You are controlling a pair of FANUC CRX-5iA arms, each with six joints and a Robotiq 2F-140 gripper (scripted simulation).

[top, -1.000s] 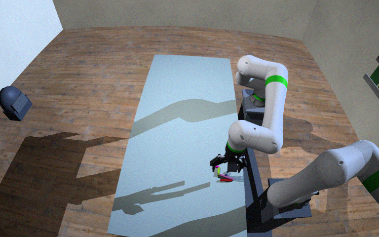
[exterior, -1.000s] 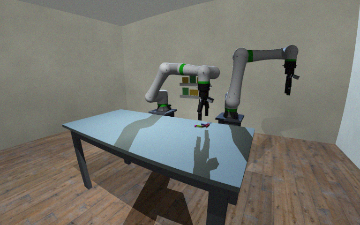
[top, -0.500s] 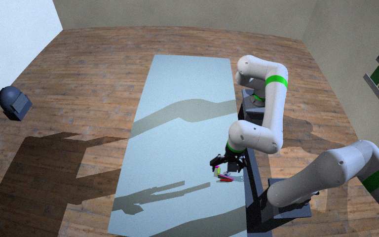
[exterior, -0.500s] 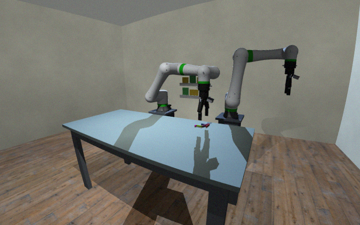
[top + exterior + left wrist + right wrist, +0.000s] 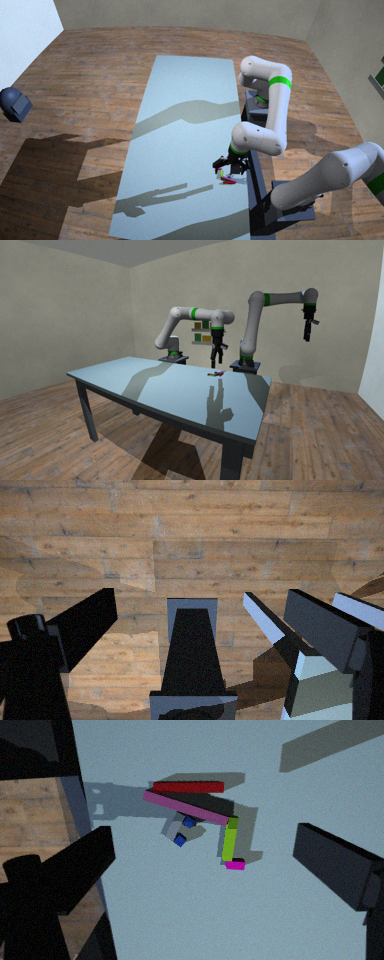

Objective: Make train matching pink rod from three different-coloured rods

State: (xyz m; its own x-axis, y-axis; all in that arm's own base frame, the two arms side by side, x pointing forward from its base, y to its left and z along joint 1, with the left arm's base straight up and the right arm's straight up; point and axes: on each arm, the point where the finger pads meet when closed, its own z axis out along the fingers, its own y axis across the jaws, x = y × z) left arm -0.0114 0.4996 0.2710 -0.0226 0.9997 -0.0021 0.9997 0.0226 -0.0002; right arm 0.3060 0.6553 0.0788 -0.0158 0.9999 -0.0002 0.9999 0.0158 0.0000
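The train is apparently waiting to be started: the right gripper (image 5: 232,169) (image 5: 216,363) (image 5: 204,841) is hovering wide open above the rods, holding nothing. The left gripper (image 5: 306,339) (image 5: 200,604), also open, is hanging off the table. Beside the slanting pink rod (image 5: 229,179) (image 5: 217,374) (image 5: 185,807), the lime rod (image 5: 221,173) (image 5: 211,374) (image 5: 229,842), grey rod (image 5: 173,829) and two blue rods (image 5: 229,176) (image 5: 189,822) are lying scattered. The next move is likely calling for picking lime, grey or one blue, totalling nine. Shadows are crossing the pale blue tabletop (image 5: 184,84) (image 5: 113,373) (image 5: 320,700) (image 5: 175,920); wood-plank floor (image 5: 113,50) (image 5: 311,423) (image 5: 200,520) (image 5: 35,820) and beige walls (image 5: 184,14) (image 5: 70,296) are surrounding it.

Nothing is visibly shifting on or around the table (image 5: 169,147) (image 5: 169,392) (image 5: 322,692) (image 5: 200,920); arms and rods over there are showing no change against a second ago.
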